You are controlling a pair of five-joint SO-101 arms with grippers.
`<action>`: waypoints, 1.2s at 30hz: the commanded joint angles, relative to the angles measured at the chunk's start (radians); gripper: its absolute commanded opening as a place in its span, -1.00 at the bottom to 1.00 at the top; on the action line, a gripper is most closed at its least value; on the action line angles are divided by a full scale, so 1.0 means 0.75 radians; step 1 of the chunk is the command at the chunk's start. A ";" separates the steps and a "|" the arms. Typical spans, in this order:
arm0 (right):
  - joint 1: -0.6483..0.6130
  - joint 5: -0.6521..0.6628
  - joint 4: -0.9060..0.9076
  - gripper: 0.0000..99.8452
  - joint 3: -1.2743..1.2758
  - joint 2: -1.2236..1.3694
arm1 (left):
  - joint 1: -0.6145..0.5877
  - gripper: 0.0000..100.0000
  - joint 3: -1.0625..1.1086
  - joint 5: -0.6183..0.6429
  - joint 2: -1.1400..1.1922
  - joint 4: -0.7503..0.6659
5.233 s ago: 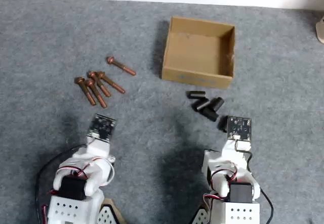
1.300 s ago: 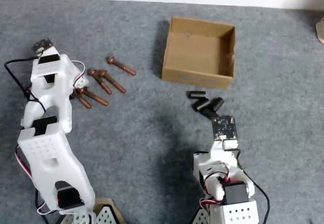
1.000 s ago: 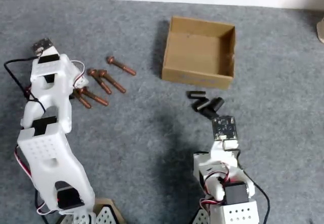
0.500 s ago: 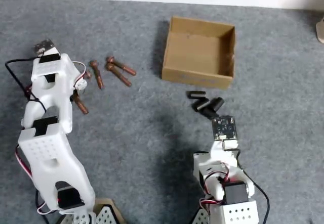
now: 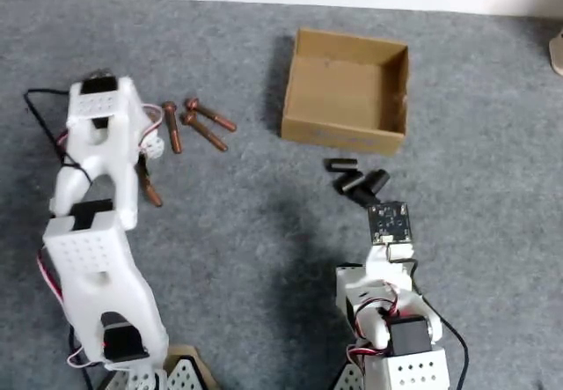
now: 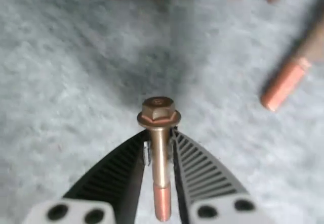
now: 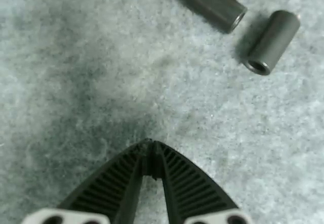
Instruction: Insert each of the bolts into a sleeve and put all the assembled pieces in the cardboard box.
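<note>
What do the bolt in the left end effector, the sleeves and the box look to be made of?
Bolt: metal, possibly copper-plated, going by its reddish-brown satin sheen and its formed hex head.
Sleeves: dark grey metal, probably steel, with a dull sheen and bored ends.
Cardboard box: plain brown cardboard with a matte surface.

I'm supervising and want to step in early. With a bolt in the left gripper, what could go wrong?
1. The left gripper clamps the bolt crosswise, just under its head; its shank end sticks out sideways from the fingers, so sleeving it may need a regrasp.
2. The sleeves lie bunched on their sides; the shut right gripper could roll neighbours while taking one.
</note>
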 commanded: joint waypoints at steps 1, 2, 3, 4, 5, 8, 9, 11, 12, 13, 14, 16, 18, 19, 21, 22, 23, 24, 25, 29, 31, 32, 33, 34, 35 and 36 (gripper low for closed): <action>-0.021 -0.012 0.007 -0.99 0.197 -0.013 | 0.144 -0.99 -0.177 0.004 -0.050 0.229; -0.021 -0.014 0.007 -0.99 0.197 -0.013 | 0.177 -0.99 -0.218 0.004 -0.050 0.288; -0.021 -0.014 0.007 -0.99 0.197 -0.013 | 0.208 -0.99 -0.238 0.006 -0.054 0.329; -0.021 -0.014 0.007 -0.99 0.197 -0.013 | 0.230 -0.99 -0.240 0.008 -0.069 0.336; -0.021 -0.014 0.007 -0.99 0.197 -0.013 | 0.247 -0.99 -0.240 0.008 -0.095 0.333; -0.021 -0.014 0.007 -0.99 0.197 -0.013 | 0.296 -0.99 -0.238 0.006 -0.202 0.333; -0.021 -0.014 0.007 -0.99 0.197 -0.013 | 0.304 -0.99 -0.238 0.006 -0.244 0.333; -0.021 -0.014 0.007 -0.99 0.197 -0.013 | 0.316 -0.99 -0.210 0.004 -0.326 0.333; -0.021 -0.014 0.007 -0.99 0.197 -0.013 | 0.324 -0.99 -0.183 0.004 -0.369 0.333; -0.021 -0.014 0.007 -0.99 0.197 -0.013 | 0.328 -0.99 -0.152 0.004 -0.412 0.333; -0.021 -0.014 0.007 -0.99 0.197 -0.013 | 0.330 -0.99 -0.109 0.004 -0.459 0.333; -0.021 -0.012 0.007 -0.99 0.197 -0.013 | 0.328 -0.99 -0.005 0.004 -0.560 0.331; -0.021 -0.012 0.007 -0.99 0.197 -0.013 | 0.322 -0.99 0.114 0.004 -0.658 0.331; -0.021 -0.012 0.005 -0.99 0.197 -0.013 | 0.320 -0.99 0.167 0.004 -0.703 0.331; -0.021 -0.010 0.003 -0.99 0.197 -0.013 | 0.320 -0.99 0.269 0.004 -0.772 0.331; -0.021 -0.010 0.003 -0.99 0.197 -0.013 | 0.320 -0.99 0.314 0.002 -0.805 0.331; -0.021 -0.010 0.003 -0.99 0.197 -0.013 | 0.320 -0.99 0.359 0.002 -0.832 0.331; -0.019 -0.010 0.003 -0.99 0.197 -0.013 | 0.320 -0.99 0.408 0.002 -0.852 0.331; -0.019 -0.008 0.003 -0.99 0.197 -0.013 | 0.322 -0.99 0.453 0.002 -0.868 0.331; -0.017 -0.008 -0.001 -0.99 0.197 -0.013 | 0.320 -0.99 0.623 0.002 -0.897 0.264; -0.017 -0.012 -0.001 -0.99 0.197 -0.013 | 0.320 -0.99 0.707 -0.018 -0.897 0.221; -0.017 -0.014 -0.001 -0.99 0.197 -0.013 | 0.326 -0.99 0.740 -0.055 -0.899 0.211; -0.017 -0.014 -0.001 -0.99 0.197 -0.013 | 0.328 -0.99 0.758 -0.090 -0.905 0.219; -0.017 -0.014 -0.001 -0.99 0.197 -0.013 | 0.320 -0.99 0.760 -0.113 -0.926 0.221; -0.017 -0.014 -0.001 -0.99 0.197 -0.013 | 0.312 -0.99 0.766 -0.127 -0.961 0.229; -0.017 -0.014 -0.001 -0.99 0.197 -0.013 | 0.292 -0.99 0.774 -0.129 -1.012 0.233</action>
